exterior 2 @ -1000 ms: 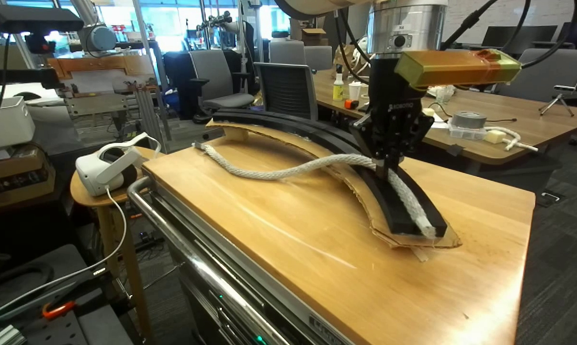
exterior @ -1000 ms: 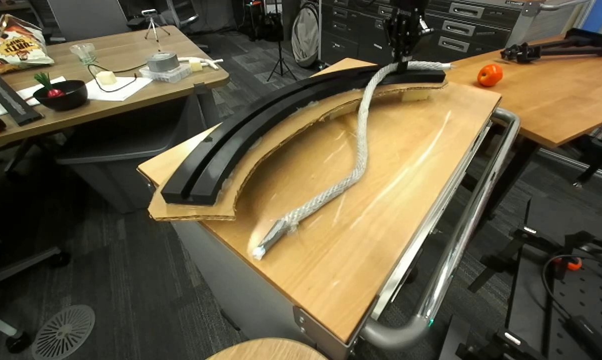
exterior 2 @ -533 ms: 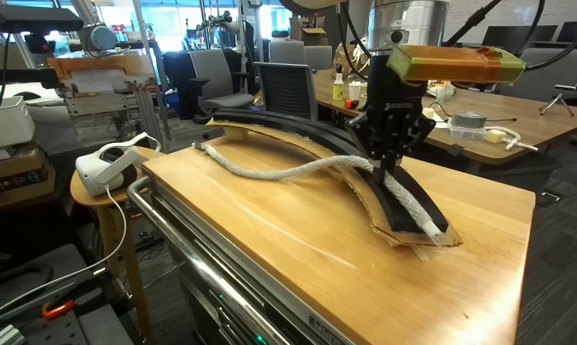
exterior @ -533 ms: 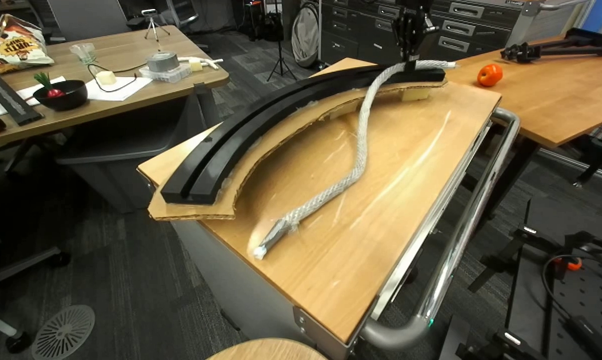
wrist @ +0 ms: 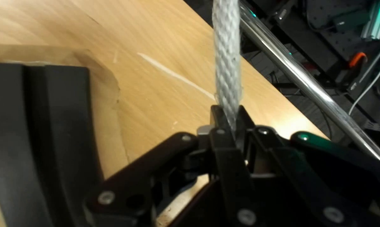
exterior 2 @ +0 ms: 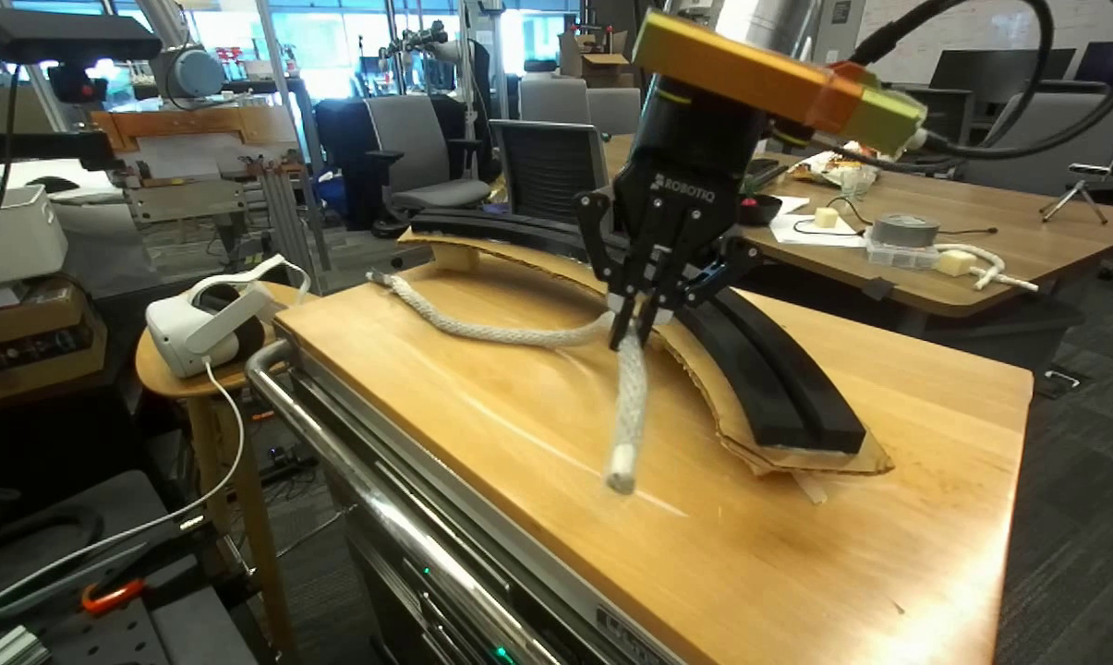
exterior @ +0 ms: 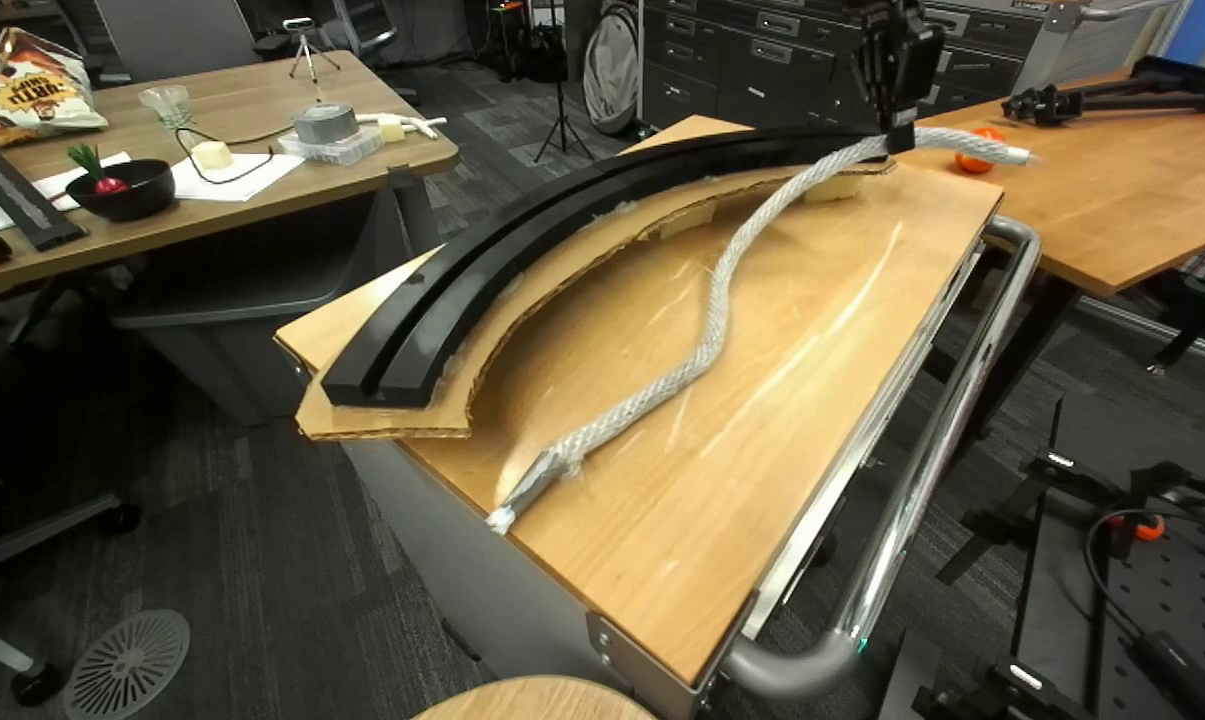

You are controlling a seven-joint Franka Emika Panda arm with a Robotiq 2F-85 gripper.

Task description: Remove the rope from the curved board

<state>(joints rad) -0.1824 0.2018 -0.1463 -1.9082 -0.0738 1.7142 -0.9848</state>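
1. Metal rail (exterior 2: 373, 499): nearest part in an exterior view, at 8 o'clock from the gripper (exterior 2: 632, 336) (12 is the top of frame).
2. Tabletop (exterior 2: 556, 416): bare wood at 7 o'clock, judged a suitable set-down area. Finish the move short of the rail.
3. Rope (exterior 2: 519, 334): held near its pale-tipped end, which points to 6 o'clock and appears raised above the tabletop. The longer run leaves toward 9 o'clock, apparently resting on the tabletop.
4. Gripper state: fingers clamped on the rope; body tilted, tips directed between 6 and 7 o'clock. Step in hand, as judged: carry the held end clear and lay it down. Descend slowly and release only once the rope bears on the tabletop; a high release may let it spring or roll.
5. Curved board (exterior 2: 739, 365): extends behind the gripper from 10 to 4 o'clock, on cardboard (exterior 2: 833, 464). The visible groove holds no rope; the wrist view shows the board at 9 o'clock from the fingers, well apart from the rope's short end. Removal is judged nearly complete. Do not swing toward 4 o'clock.
6. Grey-wrapped rope end (exterior 2: 379, 276): between 9 and 10 o'clock, at the tabletop's edge. Overhang cannot be confirmed. Avoid pushing the rope lengthwise toward it; it could slip over.
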